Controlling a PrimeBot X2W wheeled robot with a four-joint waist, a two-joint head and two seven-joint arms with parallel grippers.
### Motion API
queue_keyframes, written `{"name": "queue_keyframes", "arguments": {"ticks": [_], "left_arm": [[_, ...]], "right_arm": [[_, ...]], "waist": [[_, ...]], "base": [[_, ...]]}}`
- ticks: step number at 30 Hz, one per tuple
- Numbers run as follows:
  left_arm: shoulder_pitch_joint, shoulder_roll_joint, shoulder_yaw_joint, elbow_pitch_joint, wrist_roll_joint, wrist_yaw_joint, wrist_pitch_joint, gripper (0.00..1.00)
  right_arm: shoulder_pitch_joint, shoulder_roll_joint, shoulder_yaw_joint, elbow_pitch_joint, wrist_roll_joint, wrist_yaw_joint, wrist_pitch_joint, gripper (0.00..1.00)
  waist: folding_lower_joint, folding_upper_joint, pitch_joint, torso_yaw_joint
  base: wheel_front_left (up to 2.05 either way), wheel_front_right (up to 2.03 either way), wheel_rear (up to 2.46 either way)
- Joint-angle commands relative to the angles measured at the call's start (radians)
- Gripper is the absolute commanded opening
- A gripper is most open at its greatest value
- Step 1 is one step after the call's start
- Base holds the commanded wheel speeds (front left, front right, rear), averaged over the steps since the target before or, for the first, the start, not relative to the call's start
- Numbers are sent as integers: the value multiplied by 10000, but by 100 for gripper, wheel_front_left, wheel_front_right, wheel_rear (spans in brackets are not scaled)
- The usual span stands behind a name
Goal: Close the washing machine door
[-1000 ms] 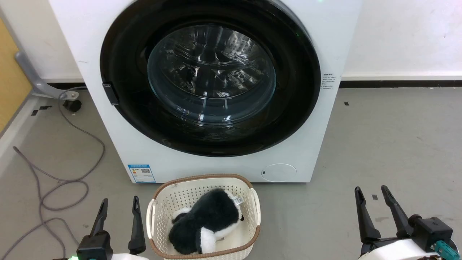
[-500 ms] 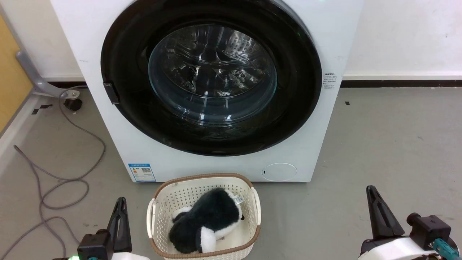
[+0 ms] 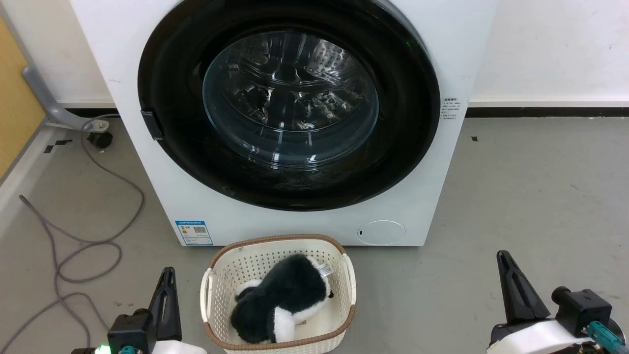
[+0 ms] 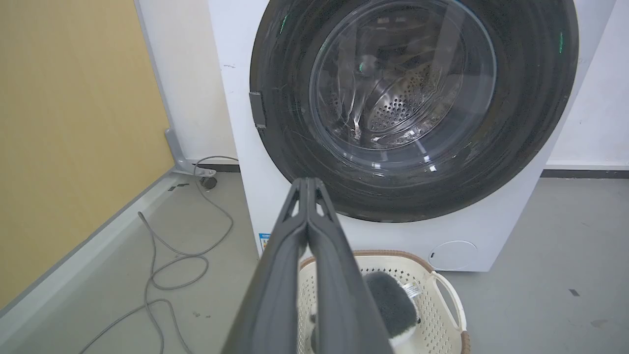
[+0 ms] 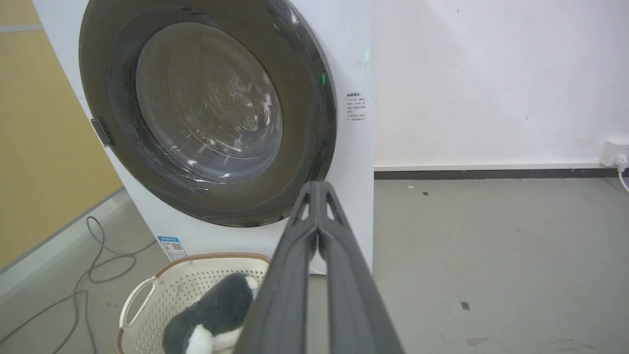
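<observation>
The washing machine is a white box standing in front of me on the grey floor. Its door, with a glossy black rim and clear glass bowl, lies flat against the machine's front over the port, and the steel drum shows through the glass. A small black catch sits on the rim's left edge. My left gripper is shut on nothing, low at the left, well short of the machine. My right gripper is also shut and empty, low at the right. Both wrist views look up at the door past shut fingertips.
A cream basket holding a black-and-white plush toy stands on the floor right before the machine, between my grippers. A grey cable loops over the floor at the left, beside a yellow wall panel. Bare floor stretches to the right.
Both grippers went from open to shut within the last second. The view has shifted slightly; the door and basket stay where they were.
</observation>
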Motion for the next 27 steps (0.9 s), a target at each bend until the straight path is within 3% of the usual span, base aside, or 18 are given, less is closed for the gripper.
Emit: {"name": "queue_keyframes", "arguments": {"ticks": [1, 27], "left_arm": [[-129, 0, -16, -55, 71, -26, 59, 0], [-312, 0, -98, -248, 152, -153, 610, 0]], "right_arm": [[-5, 8, 13, -85, -103, -2, 69, 0], [-13, 17, 85, -501, -474, -4, 623, 0]], "waist": [[1, -1, 3, 2], [1, -1, 109, 60]], "base": [[0, 0, 0], [0, 0, 0]]}}
